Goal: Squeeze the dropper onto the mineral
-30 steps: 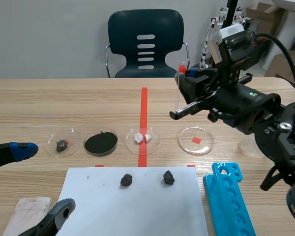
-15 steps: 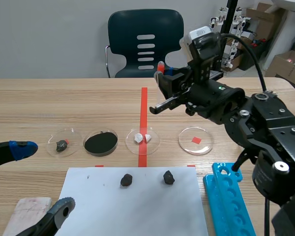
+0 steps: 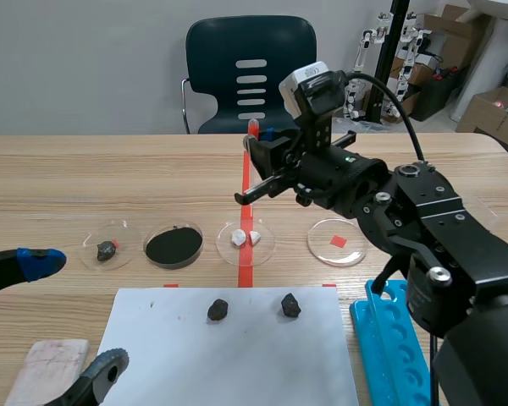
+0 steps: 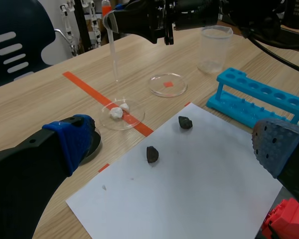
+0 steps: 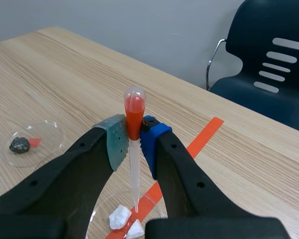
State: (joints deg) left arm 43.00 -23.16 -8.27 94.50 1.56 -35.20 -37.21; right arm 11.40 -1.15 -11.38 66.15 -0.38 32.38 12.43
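One dropper (image 5: pixel 134 172), in right pincer (image 5: pixel 134 133), above mineral (image 5: pixel 120 216)

A lab: petri dishes (image 3: pixel 349 250), test-tube rack (image 4: pixel 259 97) and beaker (image 4: pixel 212 49) on table (image 3: pixel 110 178).

My right arm (image 3: pixel 432 228) was black with silver screws, a black cable (image 3: pixel 402 114) looping over it; its claw (image 5: pixel 133 142) had one grey-green pad (image 5: pixel 117 142) and one blue pad (image 5: pixel 152 137).

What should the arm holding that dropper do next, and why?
Probably squeeze. The right gripper is shut on the dropper at its red-filled bulb, and the tip seems to hang just over the white pieces in the clear dish, so tightening should release drops there.
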